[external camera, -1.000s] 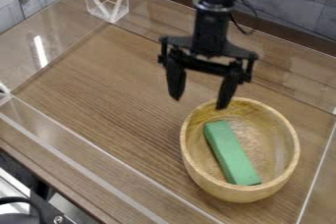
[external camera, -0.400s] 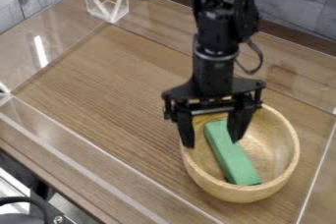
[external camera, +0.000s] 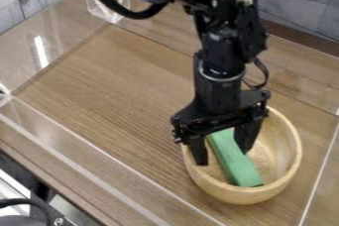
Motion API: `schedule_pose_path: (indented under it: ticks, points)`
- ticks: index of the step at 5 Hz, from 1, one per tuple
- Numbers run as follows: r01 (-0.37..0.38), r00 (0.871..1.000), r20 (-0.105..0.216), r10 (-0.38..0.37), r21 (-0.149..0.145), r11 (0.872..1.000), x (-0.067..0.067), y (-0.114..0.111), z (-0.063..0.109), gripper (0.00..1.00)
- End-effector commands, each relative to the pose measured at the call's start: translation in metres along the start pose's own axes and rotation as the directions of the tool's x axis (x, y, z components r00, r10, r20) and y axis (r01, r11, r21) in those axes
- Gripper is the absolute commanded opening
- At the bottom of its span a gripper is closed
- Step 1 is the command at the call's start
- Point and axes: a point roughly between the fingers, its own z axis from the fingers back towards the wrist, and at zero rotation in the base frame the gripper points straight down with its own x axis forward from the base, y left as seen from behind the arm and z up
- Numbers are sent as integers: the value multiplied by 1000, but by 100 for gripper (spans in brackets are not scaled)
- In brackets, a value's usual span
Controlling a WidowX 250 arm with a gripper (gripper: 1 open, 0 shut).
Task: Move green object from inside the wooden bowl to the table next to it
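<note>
The gripper hangs over the wooden bowl, its 2 fingers spread wide astride the green block lying inside; nothing is held. This looks like the reach-to-grasp step; next it must sink, pinch the block, then carry it to the table.

The worktop was a brown wood-grain surface with darker streaks running along its length. Clear acrylic walls edged it at the left, the back and the near side, catching pale reflections. The wooden bowl, round, deep and light tan with a thick rim, sat directly on the worktop toward the near right corner, close to the right-hand wall.
</note>
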Motion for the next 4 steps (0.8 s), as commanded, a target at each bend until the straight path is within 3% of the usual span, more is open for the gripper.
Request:
schedule_pose_path:
  ticks: [1, 3, 4]
  points:
    - [10, 1000, 16, -9, -53, 999, -4, -11, 11, 100]
    - [-97, 995, 18, 98, -68, 993, -7, -21, 31, 100]
    - [-127, 992, 21, 128, -64, 990, -13, -23, 20, 100]
